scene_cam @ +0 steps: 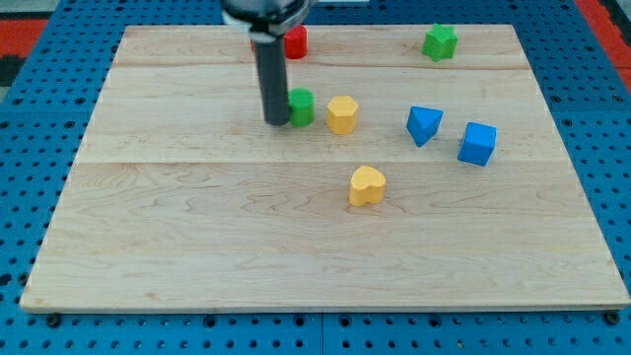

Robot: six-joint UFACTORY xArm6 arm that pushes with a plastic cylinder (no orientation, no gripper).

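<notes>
My tip rests on the wooden board right against the left side of a small green round block. Just to the right of that block sits a yellow hexagonal block. A red block lies near the view's top, partly hidden behind the rod. Lower and to the right is a yellow heart-shaped block. Farther right lie a blue triangular block and a blue cube. A green star-like block sits at the top right.
The board lies on a blue perforated table surface. A red area shows at the view's top left corner and top right corner.
</notes>
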